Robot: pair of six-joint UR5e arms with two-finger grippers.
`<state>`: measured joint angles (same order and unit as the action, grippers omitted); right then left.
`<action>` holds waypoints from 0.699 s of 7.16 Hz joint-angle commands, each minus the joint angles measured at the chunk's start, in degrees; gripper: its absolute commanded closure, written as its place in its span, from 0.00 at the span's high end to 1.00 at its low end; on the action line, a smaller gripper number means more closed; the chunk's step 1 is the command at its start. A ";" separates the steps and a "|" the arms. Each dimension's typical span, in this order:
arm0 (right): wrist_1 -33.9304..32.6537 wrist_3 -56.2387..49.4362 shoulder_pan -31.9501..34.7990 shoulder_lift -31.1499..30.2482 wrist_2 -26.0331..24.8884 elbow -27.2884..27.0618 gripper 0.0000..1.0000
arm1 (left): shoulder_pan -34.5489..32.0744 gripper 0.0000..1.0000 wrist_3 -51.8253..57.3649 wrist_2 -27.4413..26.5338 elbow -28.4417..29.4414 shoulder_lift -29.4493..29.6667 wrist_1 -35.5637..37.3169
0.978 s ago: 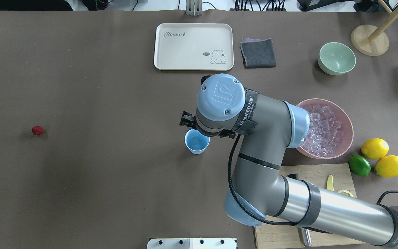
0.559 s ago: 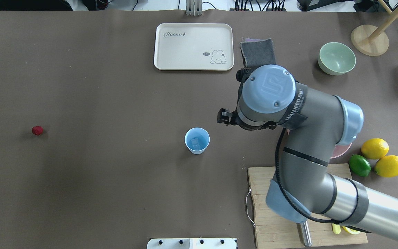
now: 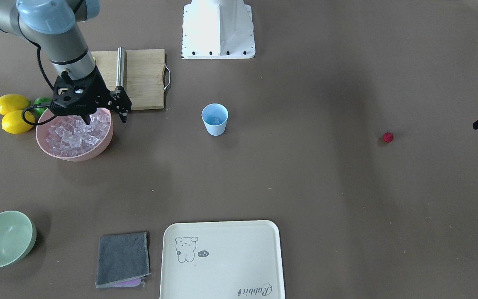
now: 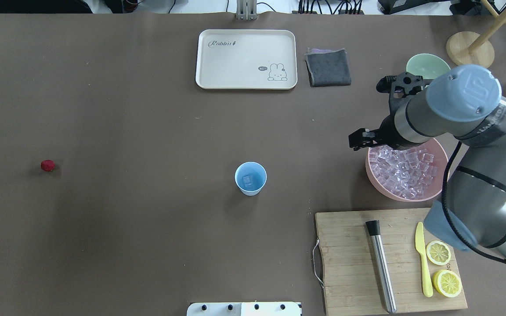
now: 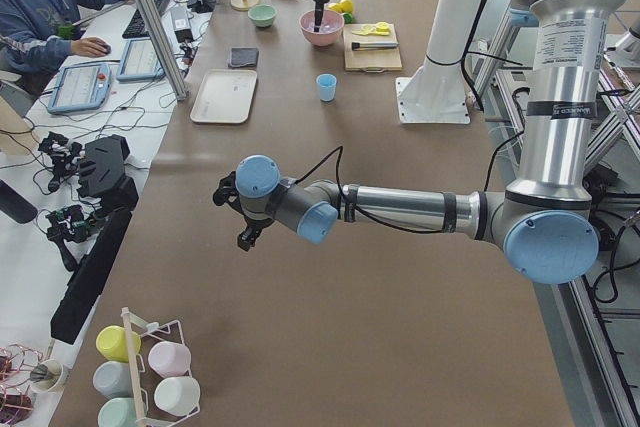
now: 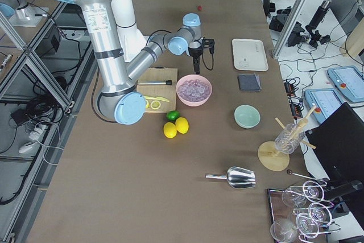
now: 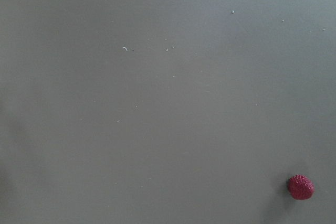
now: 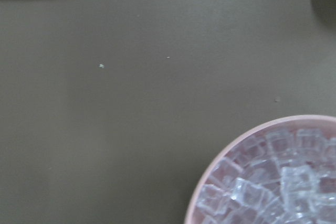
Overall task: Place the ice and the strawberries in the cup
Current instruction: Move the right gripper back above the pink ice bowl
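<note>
Ice cube (image 4: 247, 179) now lies on the bottom of the light blue cup (image 4: 250, 177), which a second ago sat half hidden under my right wrist. Since then my right arm has swung away to the pink bowl (image 4: 411, 198) at the cup's 3 o'clock. My right jaws hang wide and empty over the bowl's 10 o'clock rim, above the heap of ice (image 4: 406, 169). I judge the ice part begun, with another cube likely next. The strawberry (image 4: 48, 165) lies untouched on the desk (image 4: 147, 219), far out at the cup's 9 o'clock. My left jaws hover near it, wide open.
</note>
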<state>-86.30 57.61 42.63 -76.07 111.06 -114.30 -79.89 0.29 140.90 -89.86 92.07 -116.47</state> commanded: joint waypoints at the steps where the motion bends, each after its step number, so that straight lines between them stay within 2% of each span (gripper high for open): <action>1: 0.78 -7.14 5.09 -2.68 4.67 1.70 0.87 | 0.00 0.98 -0.03 -0.01 -0.23 -0.48 -0.42; 2: 0.78 -13.69 5.71 -3.37 4.87 2.75 0.86 | 0.00 0.98 0.06 -0.01 -0.32 -0.57 -0.42; 3: 0.87 -16.89 5.80 -3.90 4.87 3.90 0.80 | 0.09 0.98 0.06 0.08 -0.32 -0.57 -0.51; 5: 1.66 -22.96 5.80 -4.17 4.96 5.22 0.77 | 0.09 0.98 -0.03 -0.01 -0.14 -0.57 -1.13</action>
<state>-84.96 38.13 48.41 -80.06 115.95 -110.01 -79.82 0.29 140.91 -90.09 91.51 -117.38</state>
